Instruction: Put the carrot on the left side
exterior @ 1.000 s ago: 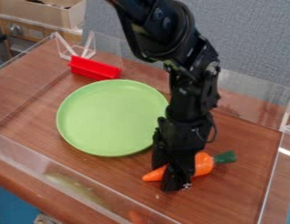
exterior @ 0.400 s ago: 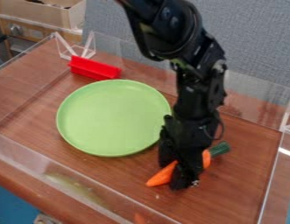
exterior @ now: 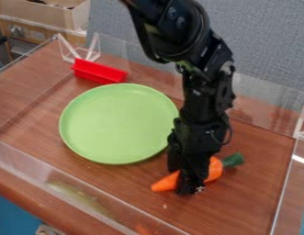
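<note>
Apparently closed around the middle of the orange toy carrot (exterior: 214, 172) at lower right of the frame, black gripper (exterior: 192, 181) directly above, crossing the long axis that slants from lower-left tip to upper-right green stem.

One camera view, from above
It looks down at an angle over the brown wooden counter (exterior: 105, 177), toward the grey wall (exterior: 271, 46).

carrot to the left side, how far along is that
Nothing looks placed yet. The gripper is down around the middle of the carrot, its orange tip and green stem end showing on either side, and the carrot lies right of the green plate. Whether the grip is firm I can't tell. Left to do: lift it, carry it left and release.
</note>
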